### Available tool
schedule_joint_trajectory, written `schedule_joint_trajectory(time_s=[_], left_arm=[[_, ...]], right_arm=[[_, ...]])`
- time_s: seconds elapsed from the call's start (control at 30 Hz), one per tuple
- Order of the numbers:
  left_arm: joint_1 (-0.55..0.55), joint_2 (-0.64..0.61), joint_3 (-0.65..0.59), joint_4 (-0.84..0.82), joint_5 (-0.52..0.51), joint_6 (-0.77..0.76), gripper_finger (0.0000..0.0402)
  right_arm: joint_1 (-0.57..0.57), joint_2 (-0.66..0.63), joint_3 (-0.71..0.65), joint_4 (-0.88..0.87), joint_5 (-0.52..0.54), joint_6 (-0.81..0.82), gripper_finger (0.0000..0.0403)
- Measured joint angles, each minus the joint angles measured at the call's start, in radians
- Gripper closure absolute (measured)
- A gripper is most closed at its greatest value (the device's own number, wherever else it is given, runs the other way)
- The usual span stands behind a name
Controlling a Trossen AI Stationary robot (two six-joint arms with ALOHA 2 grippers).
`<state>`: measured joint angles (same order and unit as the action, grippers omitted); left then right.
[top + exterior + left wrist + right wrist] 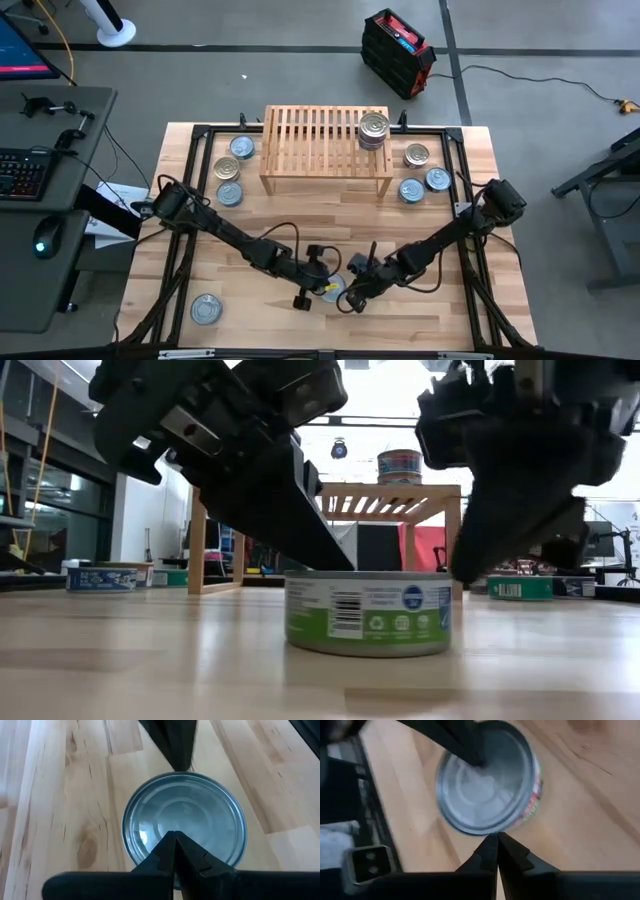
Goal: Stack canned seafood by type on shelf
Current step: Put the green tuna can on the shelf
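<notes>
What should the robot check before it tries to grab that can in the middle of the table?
1. Round silvery-lidded tin with green label upright on the plank table: ok.
2. Left gripper fingers open for a grab: not ok, pressed shut over the lid.
3. Right gripper fingers open: not ok, shut beside the tin.
4. Tin gripped by either arm: not ok, neither holds it.
5. Room on the low slatted light-wood shelf: ok, only one stack of tins at one end.
6. Which lid type the stack matches: cannot tell.
</notes>
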<state>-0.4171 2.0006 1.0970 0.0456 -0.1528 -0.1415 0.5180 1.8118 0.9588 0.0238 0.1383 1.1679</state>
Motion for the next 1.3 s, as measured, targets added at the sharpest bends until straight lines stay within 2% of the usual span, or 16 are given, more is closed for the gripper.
schedule_joint_trajectory(time_s=[0.13, 0.23, 0.43, 0.67, 0.8, 1.03, 1.3], left_arm=[[0.0, -0.003, 0.0, -0.002, 0.001, -0.014, 0.0401], [0.0, -0.016, 0.0, -0.006, -0.002, -0.012, 0.0401], [0.004, -0.075, -0.008, -0.051, -0.01, 0.032, 0.0401], [0.01, -0.195, -0.007, -0.176, -0.025, 0.035, 0.0401], [0.01, -0.197, -0.011, -0.221, -0.024, 0.036, 0.0401], [0.001, -0.183, -0.079, -0.128, -0.021, 0.001, 0.0401], [-0.006, -0.184, -0.116, -0.084, -0.021, -0.013, 0.0401]], right_arm=[[-0.006, -0.007, 0.005, 0.048, 0.067, 0.002, 0.0403], [-0.012, -0.005, 0.004, 0.064, 0.081, 0.002, 0.0403], [-0.015, -0.006, 0.004, 0.073, 0.073, -0.045, 0.0403], [-0.013, -0.035, 0.004, 0.068, 0.031, -0.099, 0.0403], [-0.013, -0.026, 0.004, 0.014, -0.008, -0.089, 0.0403], [-0.011, -0.024, 0.003, -0.145, -0.011, -0.043, 0.0403], [-0.014, -0.024, 0.003, -0.162, -0.018, -0.046, 0.0403]])
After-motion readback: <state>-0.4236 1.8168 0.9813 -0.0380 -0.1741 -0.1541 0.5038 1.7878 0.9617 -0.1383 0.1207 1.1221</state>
